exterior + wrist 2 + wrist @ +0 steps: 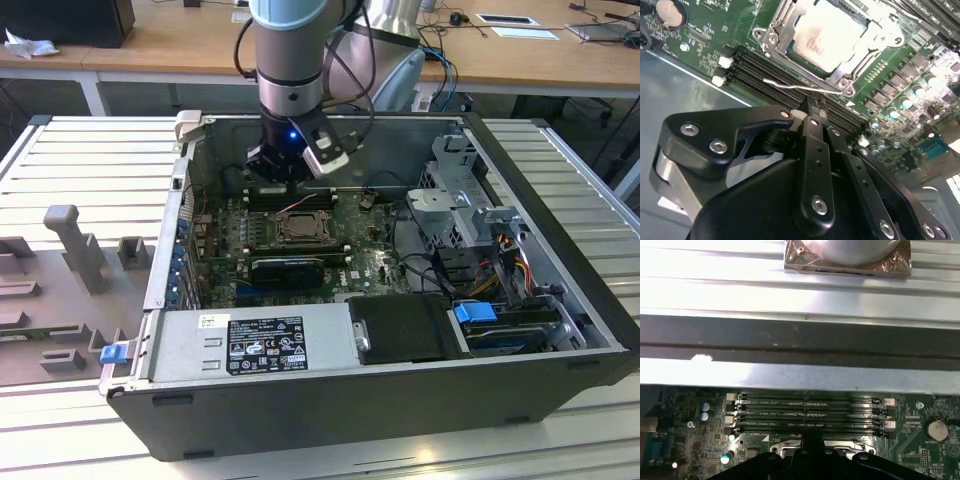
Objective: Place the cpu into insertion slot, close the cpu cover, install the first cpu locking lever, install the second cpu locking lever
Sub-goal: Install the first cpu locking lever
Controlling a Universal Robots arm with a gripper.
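No legible text; power supply label (267,345) print too small to read.

cpu cover (860,47) cut by frame edge, fingers (812,112) hiding lever end

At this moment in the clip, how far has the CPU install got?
Done: the cpu sits in the insertion slot with the cpu cover closed over it. In hand: the gripper is shut right at a thin wire locking lever beside the memory slots. Whether either lever is latched cannot be told, so lever work looks unfinished.
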